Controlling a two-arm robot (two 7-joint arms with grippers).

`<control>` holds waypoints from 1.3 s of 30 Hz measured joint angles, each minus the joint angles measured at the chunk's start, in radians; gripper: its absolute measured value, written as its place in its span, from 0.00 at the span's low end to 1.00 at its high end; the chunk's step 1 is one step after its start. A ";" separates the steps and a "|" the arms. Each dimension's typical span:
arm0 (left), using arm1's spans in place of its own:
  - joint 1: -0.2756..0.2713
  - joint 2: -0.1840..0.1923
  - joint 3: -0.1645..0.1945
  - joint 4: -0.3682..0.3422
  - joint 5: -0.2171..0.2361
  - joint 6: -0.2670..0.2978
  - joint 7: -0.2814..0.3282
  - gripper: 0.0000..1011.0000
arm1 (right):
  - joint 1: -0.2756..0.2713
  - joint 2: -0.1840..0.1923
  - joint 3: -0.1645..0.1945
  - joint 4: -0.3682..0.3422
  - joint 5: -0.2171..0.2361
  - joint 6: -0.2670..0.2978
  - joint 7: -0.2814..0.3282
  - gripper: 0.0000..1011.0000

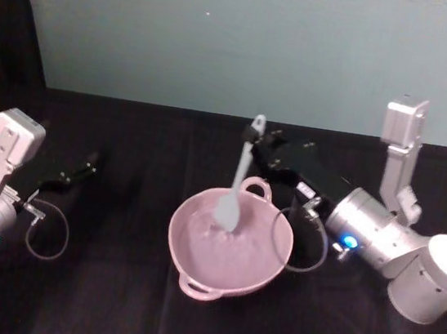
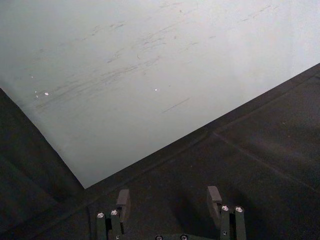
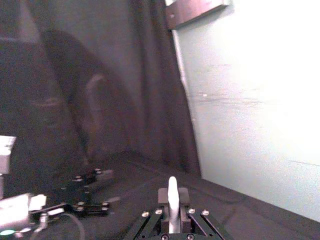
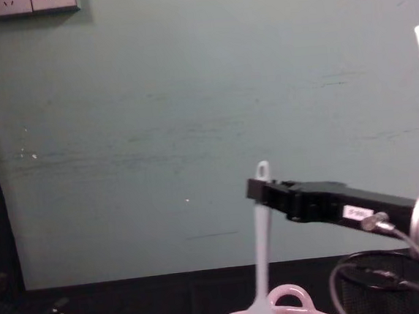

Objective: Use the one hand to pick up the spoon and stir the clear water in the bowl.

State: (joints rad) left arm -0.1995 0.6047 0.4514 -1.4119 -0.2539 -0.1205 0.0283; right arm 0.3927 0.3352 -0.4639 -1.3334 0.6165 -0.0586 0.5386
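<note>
Black table (image 1: 108,292): right black gripper (image 1: 258,143) is pinching white plastic spoon (image 1: 238,181) by its top, centre, so blade reaches pink bowl (image 1: 221,280); left gripper (image 1: 83,172) idling wide at left.

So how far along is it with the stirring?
Pickup looks done: the right gripper is shut on the spoon, held upright. In hand: its blade sits in the bowl. Left: the stirring itself, seemingly. The left gripper rests open at the left.

A black tabletop (image 1: 107,300) is backed by a scuffed pale teal wall (image 1: 224,35), with a black curtain (image 1: 12,16) hung at the left. White sockets (image 4: 20,4) are set high up; a black wire-mesh cup (image 4: 386,285) is placed at right.
</note>
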 joint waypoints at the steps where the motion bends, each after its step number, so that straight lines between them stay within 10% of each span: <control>1: 0.000 0.000 0.000 0.000 0.000 0.000 0.000 0.99 | -0.002 0.004 0.005 -0.003 -0.003 -0.001 -0.005 0.12; 20: 0.000 0.000 0.000 0.000 0.000 0.000 0.000 0.99 | -0.066 0.075 0.025 -0.135 -0.074 0.038 -0.034 0.12; 39: 0.000 0.000 0.000 0.000 0.000 0.000 0.000 0.99 | -0.054 -0.011 -0.010 -0.082 0.036 0.031 0.021 0.12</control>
State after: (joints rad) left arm -0.1995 0.6047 0.4514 -1.4120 -0.2539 -0.1205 0.0283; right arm 0.3391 0.3238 -0.4736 -1.4152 0.6523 -0.0272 0.5594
